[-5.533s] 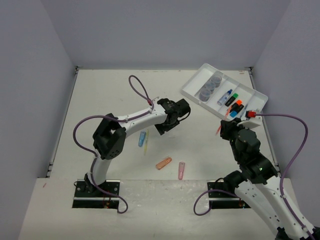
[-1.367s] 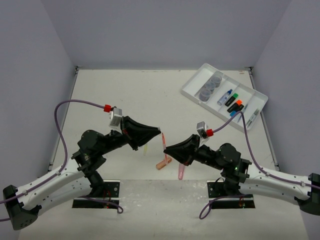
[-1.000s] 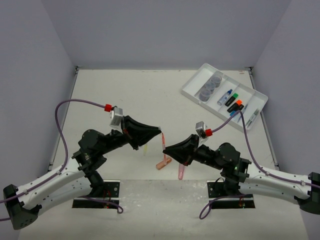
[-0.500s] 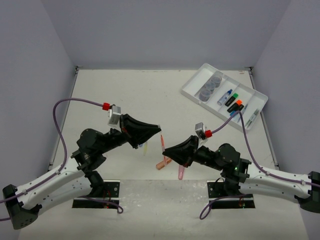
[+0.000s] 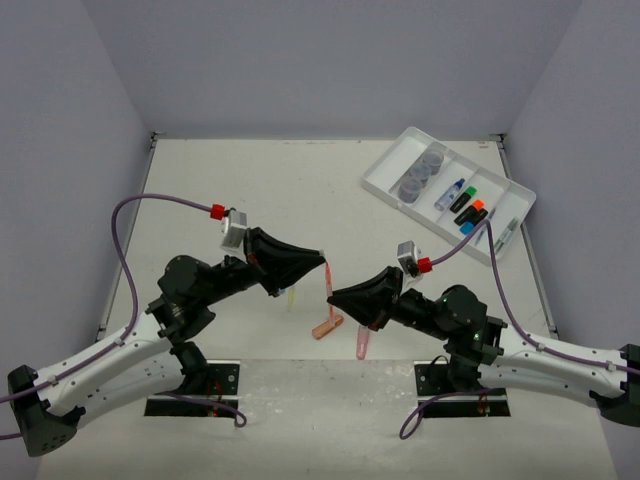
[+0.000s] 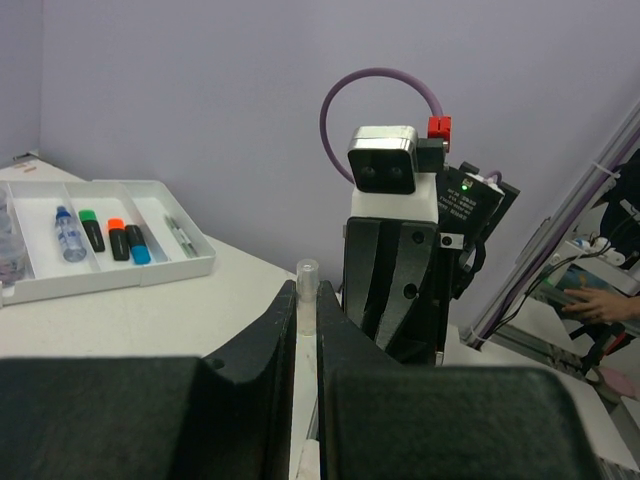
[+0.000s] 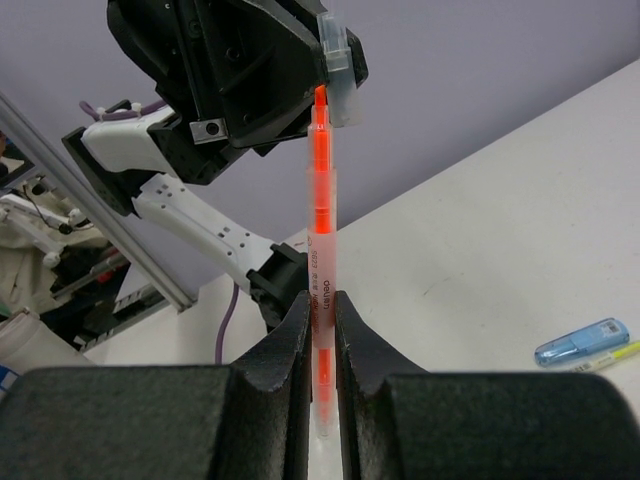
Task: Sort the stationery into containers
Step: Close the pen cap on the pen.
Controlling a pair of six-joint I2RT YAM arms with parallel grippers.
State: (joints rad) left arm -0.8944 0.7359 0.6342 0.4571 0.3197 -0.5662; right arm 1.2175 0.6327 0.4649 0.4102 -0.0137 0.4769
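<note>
My right gripper (image 7: 320,305) is shut on a thin orange pen (image 7: 320,200) with a clear barrel, held above the table's near middle. The pen's bare orange tip points at my left gripper (image 7: 250,70). My left gripper (image 6: 307,300) is shut on a small clear cap (image 6: 307,275), which sits right beside the pen tip (image 7: 320,95). From above, both grippers (image 5: 318,262) (image 5: 333,293) meet nose to nose with the pen (image 5: 327,280) between them. The white divided tray (image 5: 380,190) stands at the far right, holding grey-blue pots (image 5: 420,172) and highlighters (image 5: 465,210).
An orange capsule (image 5: 327,326) and a pink capsule (image 5: 362,342) lie on the table under the grippers. A yellow piece (image 5: 290,296) shows beneath the left gripper. A blue capsule (image 7: 580,343) lies beside a yellow pen (image 7: 612,351). Walls close in three sides.
The right arm swung from the tray area to the near middle. Over the last second the right gripper has crept slightly; both grips are unchanged.
</note>
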